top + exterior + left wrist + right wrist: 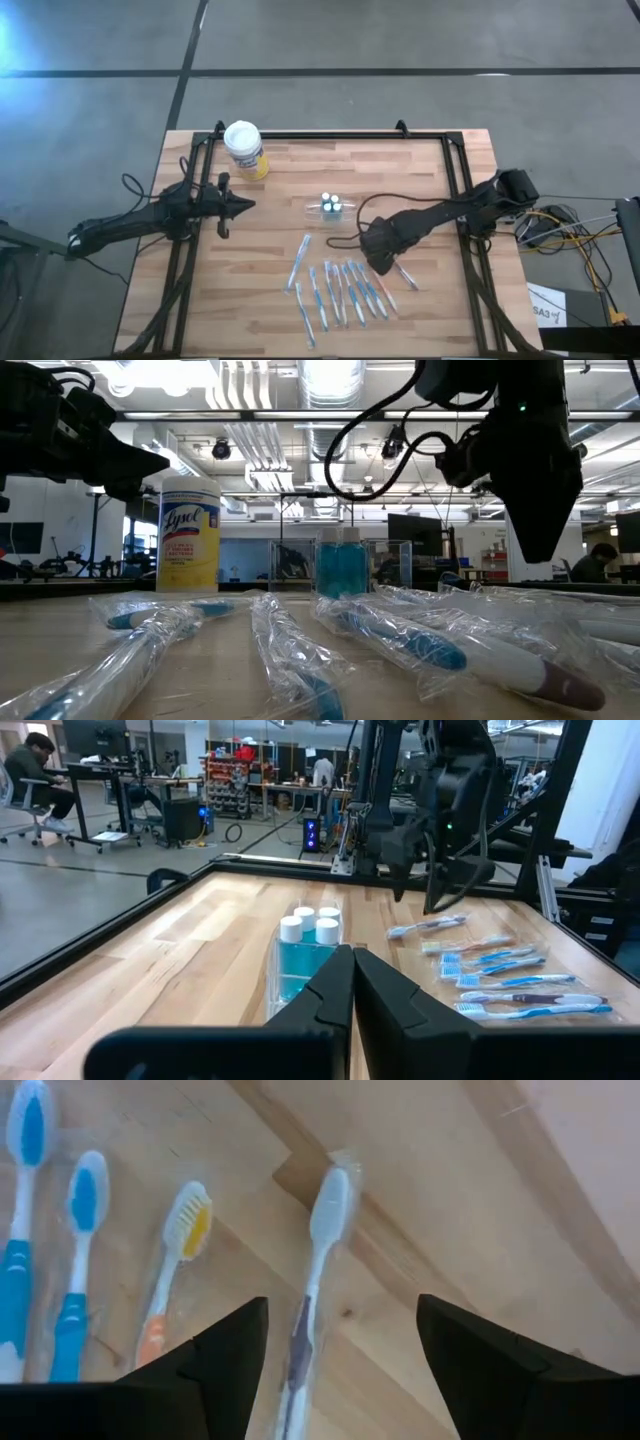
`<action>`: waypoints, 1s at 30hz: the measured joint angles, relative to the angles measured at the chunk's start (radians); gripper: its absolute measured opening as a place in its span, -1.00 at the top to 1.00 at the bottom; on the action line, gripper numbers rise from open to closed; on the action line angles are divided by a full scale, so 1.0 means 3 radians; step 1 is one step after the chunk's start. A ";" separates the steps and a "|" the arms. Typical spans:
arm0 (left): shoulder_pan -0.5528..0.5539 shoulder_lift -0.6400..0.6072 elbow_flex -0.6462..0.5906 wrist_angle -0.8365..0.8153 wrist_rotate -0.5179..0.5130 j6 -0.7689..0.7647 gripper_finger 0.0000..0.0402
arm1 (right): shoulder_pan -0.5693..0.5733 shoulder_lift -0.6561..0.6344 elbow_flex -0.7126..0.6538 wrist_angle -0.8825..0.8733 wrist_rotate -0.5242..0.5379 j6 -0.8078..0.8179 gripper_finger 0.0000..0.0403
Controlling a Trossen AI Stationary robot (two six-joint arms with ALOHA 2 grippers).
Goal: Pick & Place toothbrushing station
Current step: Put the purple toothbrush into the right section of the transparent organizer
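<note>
Wrapped toothbrushes (340, 290), lower centre of the high view, are judged light and slippery, best pinched mid-handle; right gripper (383, 264) spread wide above them, left gripper (243, 206) closed empty.

Bright overhead ceiling lights (330, 375) glare white in the low view, silhouetting both arms. The nearest wrapped toothbrushes (300, 660) there are blurred. Blue glare flares at the high view's left corner. The table (420, 310) is evenly lit, its shadows soft.
</note>
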 joint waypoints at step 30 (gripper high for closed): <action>-0.0001 0.0010 0.0000 -0.0003 0.0003 -0.0026 0.95 | 0.0023 0.0366 -0.0045 0.0157 -0.0004 -0.0391 0.55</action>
